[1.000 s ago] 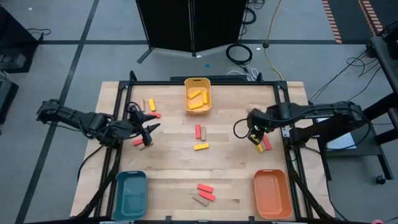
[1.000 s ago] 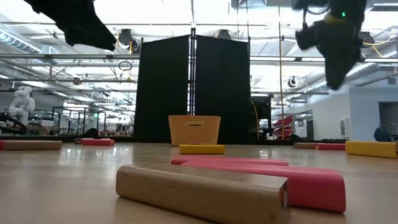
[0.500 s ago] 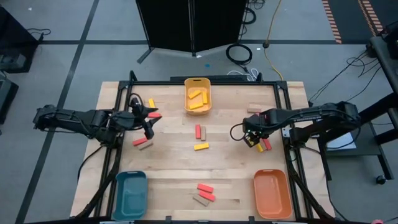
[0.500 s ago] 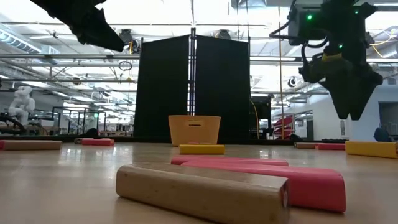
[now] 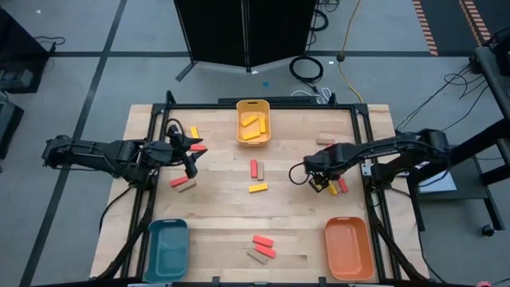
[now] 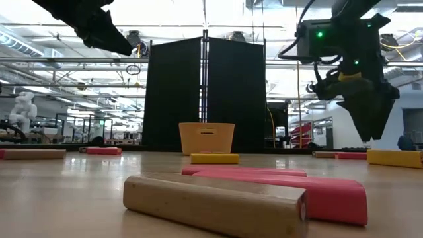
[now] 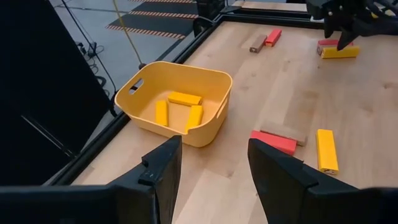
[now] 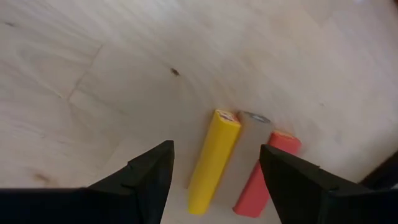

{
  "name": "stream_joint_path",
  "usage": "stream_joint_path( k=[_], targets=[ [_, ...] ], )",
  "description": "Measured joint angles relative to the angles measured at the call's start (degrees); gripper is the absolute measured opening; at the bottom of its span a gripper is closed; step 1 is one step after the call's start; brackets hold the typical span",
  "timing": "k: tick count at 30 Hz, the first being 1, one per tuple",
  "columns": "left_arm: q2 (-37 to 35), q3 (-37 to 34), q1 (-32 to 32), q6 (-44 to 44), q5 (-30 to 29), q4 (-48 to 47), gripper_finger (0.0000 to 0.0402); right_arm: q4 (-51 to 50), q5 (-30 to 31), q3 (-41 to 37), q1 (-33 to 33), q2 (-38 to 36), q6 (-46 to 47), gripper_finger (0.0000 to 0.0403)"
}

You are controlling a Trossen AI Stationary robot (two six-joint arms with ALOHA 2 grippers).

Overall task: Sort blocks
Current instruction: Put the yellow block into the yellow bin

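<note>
Straddling yellow block (image 8: 213,160), right gripper (image 8: 214,171) jaws apart; left gripper (image 7: 214,163) jaws apart, empty.

Bright, even overhead light; ceiling strip lights (image 6: 218,12) blow out in low view. Pale wooden table (image 5: 215,215) shows soft shadows. Nearest tan wooden block (image 6: 215,205) soft-focused; right wrist view slightly blurred.

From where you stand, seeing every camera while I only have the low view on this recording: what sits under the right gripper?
Observer: A yellow block, between the open fingers of the right gripper, not yet gripped.
Operator: Anything beside it?
Observer: A tan wooden block, right alongside.
Operator: What's inside the yellow tray?
Observer: The yellow tray holds three yellow blocks.
Operator: And the left gripper?
Observer: The left gripper is open and empty, facing that tray.
</note>
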Motion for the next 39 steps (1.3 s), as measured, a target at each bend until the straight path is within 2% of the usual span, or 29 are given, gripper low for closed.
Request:
stream_joint_path(
  k=[5,10,17,26,32,39],
  targets=[
    [0.0,0.0,0.0,-0.08,0.0,0.0,0.0182,0.16,-0.49,0.0,0.03,1.48,-0.91,0.0222],
    [0.01,0.0,0.0,-0.15,0.01,-0.03,0.0182,2.61,-3.18,-2.24,0.06,2.14,-1.71,0.0188],
    [0.02,0.0,0.0,-0.13,-0.02,0.0,0.0182,7.06,-3.9,-5.88,0.03,1.85,-1.37,0.0141],
    [0.0,0.04,0.0,-0.63,-0.04,0.11,0.0182,10.69,-4.73,-8.63,0.04,1.79,-0.42,0.0024],
    [0.0,0.04,0.0,-1.68,-0.06,0.18,0.0182,11.16,-5.71,-8.3,0.01,0.5,-1.53,0.0025],
    [-2.82,-0.21,-0.04,-1.76,-0.04,-0.72,0.0182,11.17,-6.12,-3.59,-0.01,-5.15,-4.78,0.0025]
  ],
)
